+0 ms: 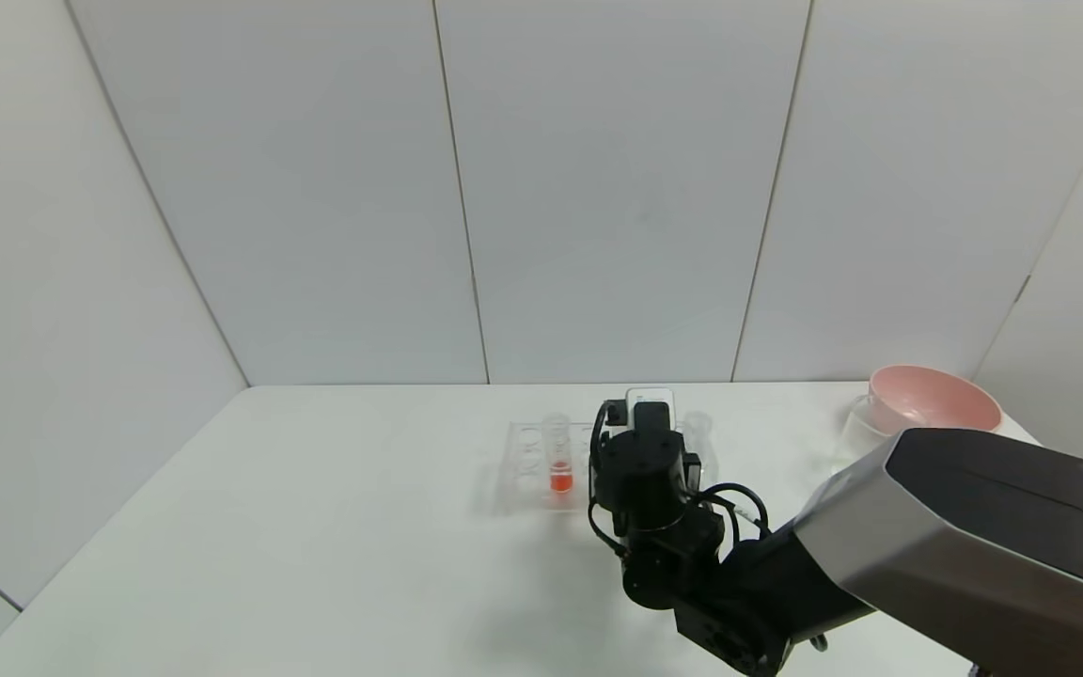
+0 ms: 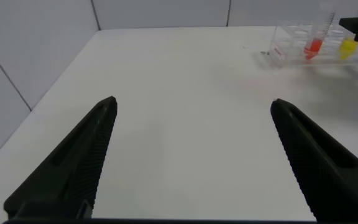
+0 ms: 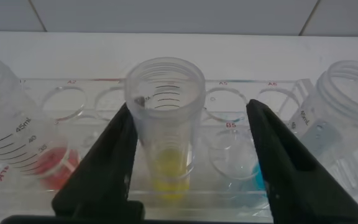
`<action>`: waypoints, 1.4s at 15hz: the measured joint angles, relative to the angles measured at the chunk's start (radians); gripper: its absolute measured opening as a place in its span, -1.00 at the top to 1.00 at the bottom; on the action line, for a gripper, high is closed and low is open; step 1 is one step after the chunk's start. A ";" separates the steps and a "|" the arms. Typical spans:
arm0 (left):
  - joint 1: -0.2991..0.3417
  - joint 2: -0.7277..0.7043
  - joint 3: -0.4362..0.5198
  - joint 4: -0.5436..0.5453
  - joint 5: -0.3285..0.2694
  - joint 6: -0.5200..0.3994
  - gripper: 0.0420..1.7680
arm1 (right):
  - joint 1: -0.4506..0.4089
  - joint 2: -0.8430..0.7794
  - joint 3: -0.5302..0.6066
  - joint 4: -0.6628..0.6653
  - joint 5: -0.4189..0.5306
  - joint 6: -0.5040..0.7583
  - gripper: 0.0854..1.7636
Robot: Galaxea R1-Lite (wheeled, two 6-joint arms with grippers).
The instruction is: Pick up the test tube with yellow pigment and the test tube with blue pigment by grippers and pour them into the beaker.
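Right arm: large angular link with a silver-grey shell and a black top face, narrowing into matte black cylindrical joint housings. Black cables loop loosely beside the wrist joints; one thin lighter lead runs among them. A small white rectangular module with rounded corners sits just behind the right pincer [image 3: 191, 152], on top of a black bracket.

Right pincer fingers [image 3: 107, 165]: matte black, wedge-shaped, broad at the base and tapering to the tip, smooth outer faces.

Left pincer [image 2: 194, 109]: two matte black tapered fingers [image 2: 79, 158], inner faces cut with fine crosswise ridges, a shallow moulded step running along each finger's length.
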 joint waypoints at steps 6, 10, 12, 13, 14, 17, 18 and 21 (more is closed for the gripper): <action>0.000 0.000 0.000 0.000 0.000 0.000 -1.00 | -0.002 0.003 0.000 -0.001 0.005 0.000 0.48; 0.000 0.000 0.000 0.000 0.000 0.000 -1.00 | -0.002 0.002 0.003 -0.002 0.004 0.000 0.48; 0.000 0.000 0.000 0.000 0.000 0.000 -1.00 | 0.000 0.001 0.006 -0.003 0.003 -0.001 0.48; 0.000 0.000 0.000 0.000 0.000 0.000 -1.00 | 0.001 -0.003 0.006 0.000 0.002 -0.004 0.48; 0.000 0.000 0.000 0.000 0.000 0.000 -1.00 | 0.002 -0.011 0.006 0.002 0.001 -0.012 0.48; 0.000 0.000 0.000 0.000 0.000 0.000 -1.00 | 0.014 -0.057 0.003 0.000 -0.002 -0.067 0.48; 0.000 0.000 0.000 0.000 0.000 0.000 -1.00 | 0.019 -0.077 0.002 -0.001 -0.002 -0.088 0.48; 0.000 0.000 0.000 0.000 0.000 0.000 -1.00 | 0.038 -0.140 0.000 -0.002 -0.003 -0.141 0.48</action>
